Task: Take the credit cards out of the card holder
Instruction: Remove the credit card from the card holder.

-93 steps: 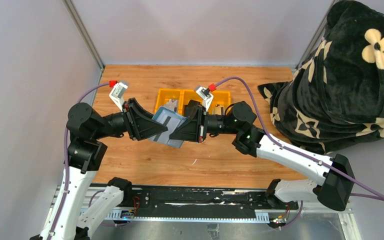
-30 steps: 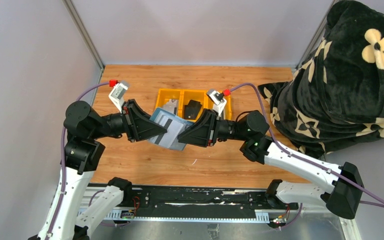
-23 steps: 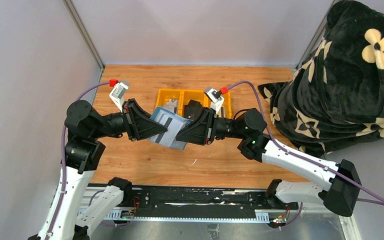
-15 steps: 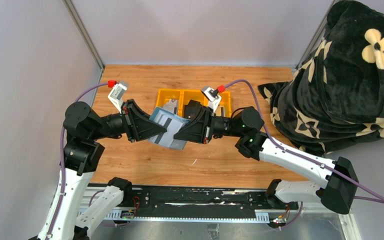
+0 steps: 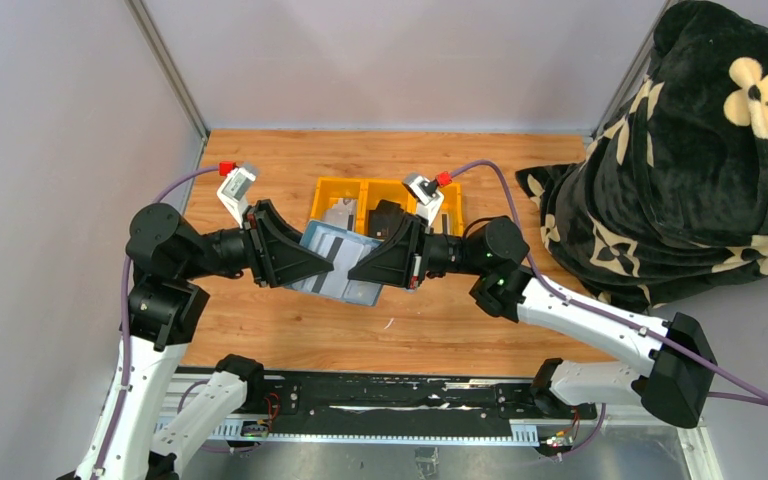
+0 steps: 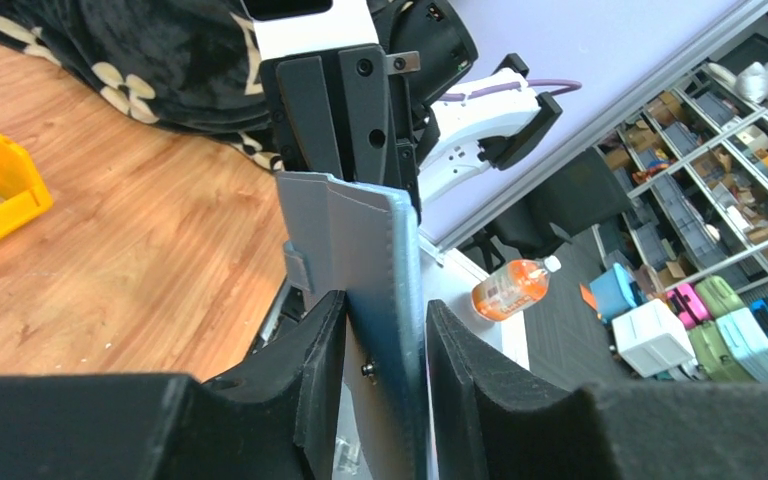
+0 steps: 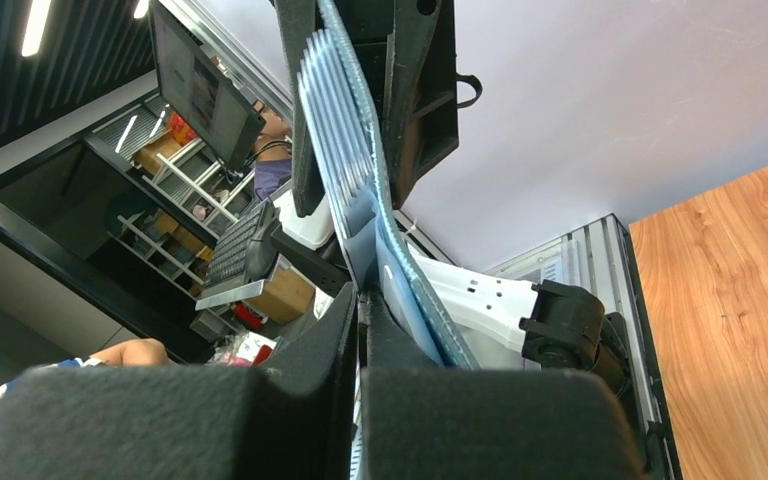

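Wooden tabletop (image 5: 260, 160) fills the cell between grey walls, with a yellow three-compartment tray (image 5: 360, 183) towards the back and a black flowered blanket (image 5: 680, 150) heaped at the right. A black folded pouch (image 5: 387, 215) sits in the tray's middle compartment. Both arms meet over the middle of the table, in front of the tray, and hold the card holder (image 5: 342, 275) in the air between them. It is open, its pale blue slotted side facing up. A pale credit card (image 5: 330, 244) with a dark stripe shows in the middle of the holder. The left gripper (image 6: 385, 310) clamps the holder's outer panel (image 6: 360, 250), a finger pressed to each face. The right gripper (image 7: 360, 300) has its fingers drawn almost together on a thin edge at the opposite end of the holder (image 7: 335, 110). Whether that edge is a card or a pocket lip I cannot tell
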Controlling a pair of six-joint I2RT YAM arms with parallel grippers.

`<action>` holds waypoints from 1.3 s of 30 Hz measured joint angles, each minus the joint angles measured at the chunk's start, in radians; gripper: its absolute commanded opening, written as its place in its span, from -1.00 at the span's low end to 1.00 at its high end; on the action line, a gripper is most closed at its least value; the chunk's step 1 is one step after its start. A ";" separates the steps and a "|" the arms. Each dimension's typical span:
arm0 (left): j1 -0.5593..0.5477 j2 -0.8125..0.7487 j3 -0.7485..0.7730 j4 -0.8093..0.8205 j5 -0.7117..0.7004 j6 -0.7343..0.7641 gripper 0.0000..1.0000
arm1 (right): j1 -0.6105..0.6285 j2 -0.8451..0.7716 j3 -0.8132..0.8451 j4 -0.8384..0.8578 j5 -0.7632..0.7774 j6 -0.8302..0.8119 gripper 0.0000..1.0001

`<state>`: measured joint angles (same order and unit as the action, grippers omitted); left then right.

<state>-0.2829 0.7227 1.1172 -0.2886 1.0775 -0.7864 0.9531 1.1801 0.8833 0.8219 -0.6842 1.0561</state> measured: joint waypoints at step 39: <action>0.000 0.009 0.012 0.017 0.013 -0.008 -1.00 | 0.000 -0.068 -0.077 0.063 0.038 0.029 -0.24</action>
<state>-0.2829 0.7315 1.1294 -0.2718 1.0908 -0.7948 0.9531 1.1118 0.8059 0.8845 -0.6460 1.0847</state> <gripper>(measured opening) 0.258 0.369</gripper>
